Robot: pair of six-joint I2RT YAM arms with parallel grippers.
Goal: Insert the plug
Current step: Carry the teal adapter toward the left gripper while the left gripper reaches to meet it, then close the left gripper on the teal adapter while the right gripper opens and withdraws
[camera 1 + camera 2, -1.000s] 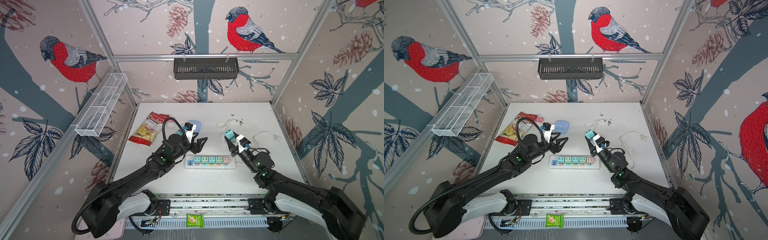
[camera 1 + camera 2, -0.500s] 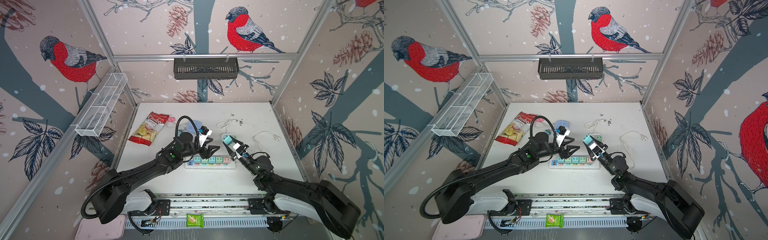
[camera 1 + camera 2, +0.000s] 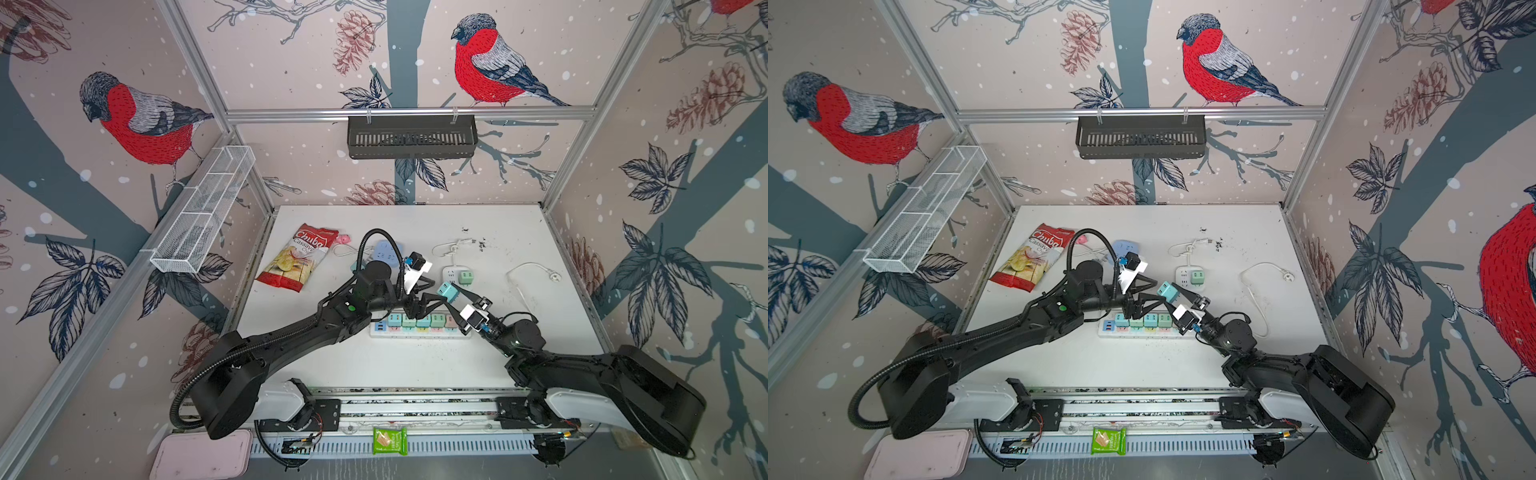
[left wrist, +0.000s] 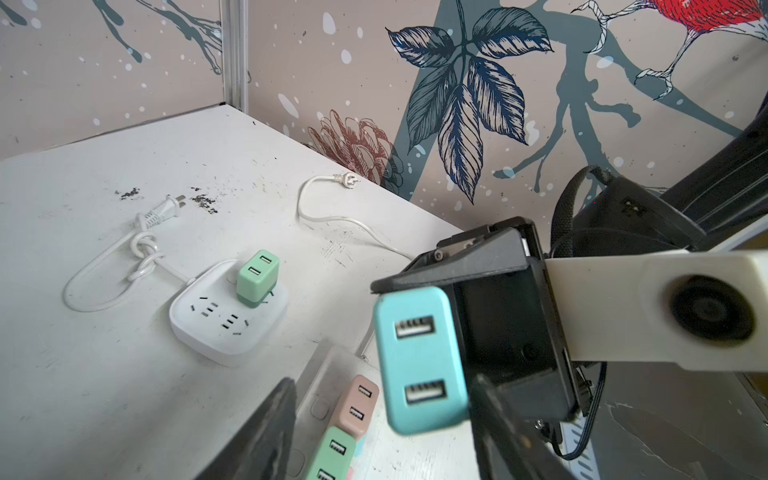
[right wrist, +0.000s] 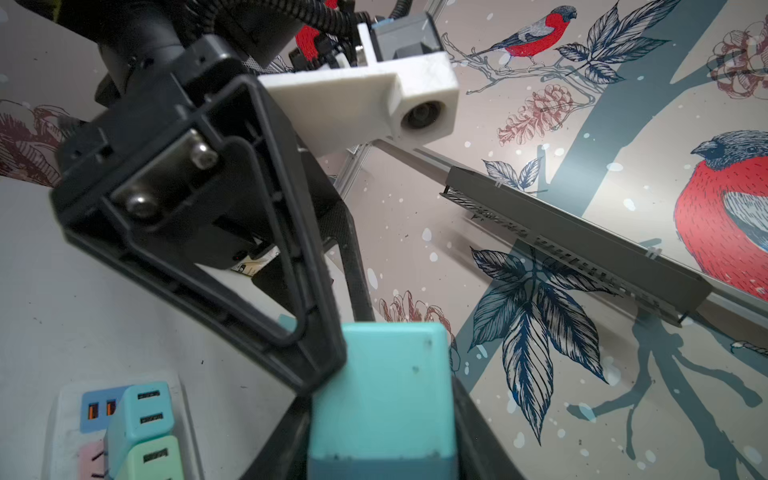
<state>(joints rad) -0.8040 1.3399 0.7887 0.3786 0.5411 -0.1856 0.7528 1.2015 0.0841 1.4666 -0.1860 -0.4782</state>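
While the right gripper (image 3: pixel 452 296) pinches the teal plug (image 3: pixel 447 291) on two opposite sides between its black fingers, the left gripper (image 3: pixel 436 294) has swung right across the power strip (image 3: pixel 415 335). A second ago it hung just behind the strip's left half; now its jaws stand spread either side of the plug. One left finger (image 5: pixel 301 249), an open triangular frame of black plastic, sits right at the plug's corner in the right wrist view. Whether it touches, I cannot tell.

The plug has come a little nearer the strip since then. It's up in the air over the strip's back edge, near the right end. Look at it: a matte, round-cornered block with two USB slots (image 4: pixel 415 326) on the face toward the left wrist camera. There are a few dark specks on its side and a darker band at its base.

Below, the strip is a long white bar on the tabletop (image 3: pixel 374 365), midway across and toward the front edge. A tight row of pastel chargers (image 3: pixel 419 321) is plugged into it.

Behind it, a square white socket block (image 4: pixel 208 332) with rounded corners carries one green charger (image 4: pixel 257 276), its cord (image 4: pixel 143 257) knotted. A loose white cable (image 3: pixel 552 276) curls toward the right edge. A glossy chip bag (image 3: pixel 299 262) lies toward the back-left corner.
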